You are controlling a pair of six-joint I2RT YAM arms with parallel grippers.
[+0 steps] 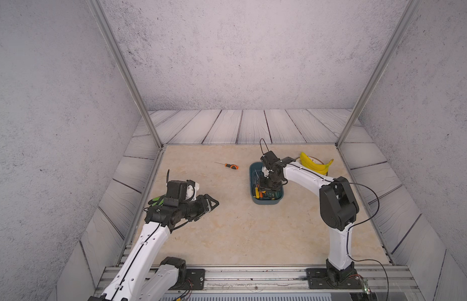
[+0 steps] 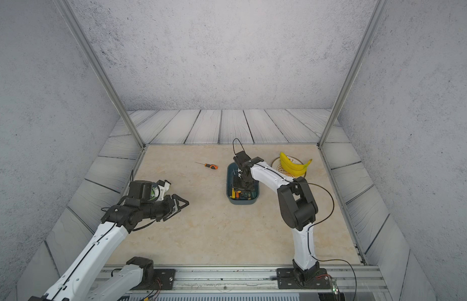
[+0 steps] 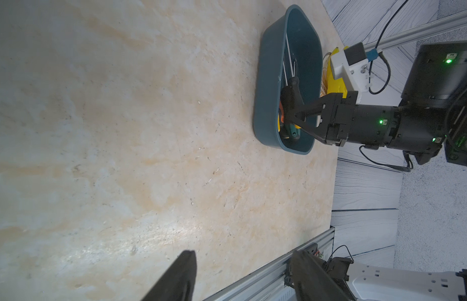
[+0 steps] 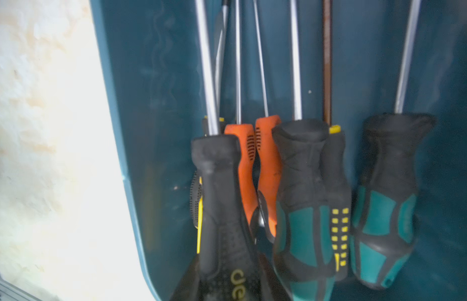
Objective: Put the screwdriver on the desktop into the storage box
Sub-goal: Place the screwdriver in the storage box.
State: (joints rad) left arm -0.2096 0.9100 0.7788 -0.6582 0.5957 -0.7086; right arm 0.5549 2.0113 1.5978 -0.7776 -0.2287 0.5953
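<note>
As I judge it, the step in hand is the setting down of one screwdriver inside the storage box (image 1: pixel 266 202). The right tool (image 3: pixel 289 106) is lowered into the near half of the box, and a black handle (image 4: pixel 222 195) with a yellow stripe lies between its fingers. Whether it clenches this handle or is loose around it, I cannot tell. The left tool (image 1: pixel 207 211) is released, with nothing between its fingers, and hangs over the left side of the desk (image 1: pixel 227 234).

One screwdriver (image 1: pixel 231 166) with an orange and black handle is not yet stored. It lies flat on the desk, left of the box and a little farther, apart from it, with its thin shaft pointing left.

The next move calls for closing the right tool again inside the box, and moving the left tool toward the short handle on the desk.

Counted: seven screwdrivers in the box, as far as the right wrist view shows; one on the desk; one box; one plate (image 2: pixel 274 163) with one bunch of bananas (image 1: pixel 314 165); two tools
</note>
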